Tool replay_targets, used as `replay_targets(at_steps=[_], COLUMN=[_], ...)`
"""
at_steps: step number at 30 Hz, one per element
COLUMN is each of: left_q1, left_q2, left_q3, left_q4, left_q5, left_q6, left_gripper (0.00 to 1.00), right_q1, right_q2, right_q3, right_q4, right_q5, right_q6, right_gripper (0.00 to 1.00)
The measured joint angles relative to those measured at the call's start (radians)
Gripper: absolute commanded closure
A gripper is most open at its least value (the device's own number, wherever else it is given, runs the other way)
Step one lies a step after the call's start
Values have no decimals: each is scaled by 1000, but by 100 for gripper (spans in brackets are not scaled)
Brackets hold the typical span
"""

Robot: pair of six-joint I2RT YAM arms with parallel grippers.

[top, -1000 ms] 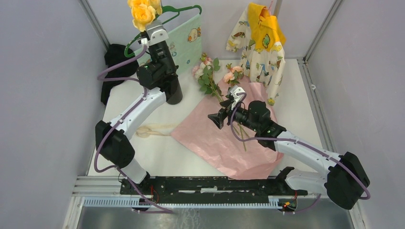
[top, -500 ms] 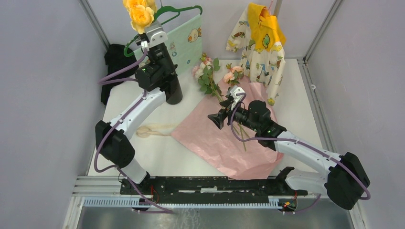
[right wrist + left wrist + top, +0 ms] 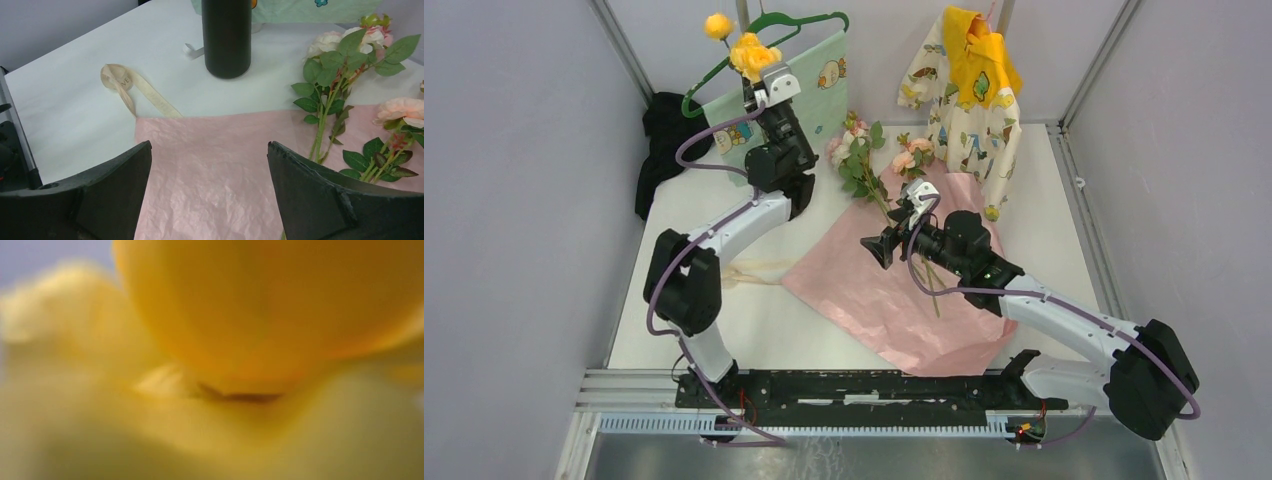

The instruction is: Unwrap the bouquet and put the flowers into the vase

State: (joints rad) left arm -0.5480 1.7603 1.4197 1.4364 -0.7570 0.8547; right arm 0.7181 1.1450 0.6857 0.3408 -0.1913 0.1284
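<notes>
Seemingly the step is seating the yellow roses [image 3: 751, 52] in the vase [image 3: 226, 37]. They ride high at the left gripper [image 3: 762, 72], roughly over the vase (petals blot out that wrist view, so I cannot tell if its jaws grip the stems), and I'd hold the stems plumb over the narrow round mouth before letting go. The right gripper [image 3: 210, 147] hovers wide and empty over crinkly pink paper [image 3: 220, 210]; vase smooth matte black, ribbon [image 3: 135, 90] limp beige, pink and cream roses [image 3: 345, 55] lying on leafy stems across the paper's far edge.
</notes>
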Motion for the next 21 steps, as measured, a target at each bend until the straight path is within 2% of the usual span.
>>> replay_targets(at_steps=[3, 6, 13, 17, 21], left_q1=[-4, -8, -9, -9, -9], left_q2=[-23, -78, -232, -280, -311], left_q3=[-42, -73, -47, 23, 110], left_q4=[-77, -231, -694, -970, -1218], left_q5=[-61, -98, -110, -83, -48], left_q6=[-98, -232, -560, -713, -845], left_gripper=[47, 33, 19, 17, 16], right_q1=[0, 0, -34, -60, -90], right_q2=[0, 7, 65, 117, 202], right_q3=[0, 1, 32, 82, 178], right_q4=[-14, -34, -71, -84, -129], right_q5=[42, 88, 150, 162, 188], right_q6=[-16, -34, -49, -55, -59], right_gripper=[2, 2, 2, 12, 33])
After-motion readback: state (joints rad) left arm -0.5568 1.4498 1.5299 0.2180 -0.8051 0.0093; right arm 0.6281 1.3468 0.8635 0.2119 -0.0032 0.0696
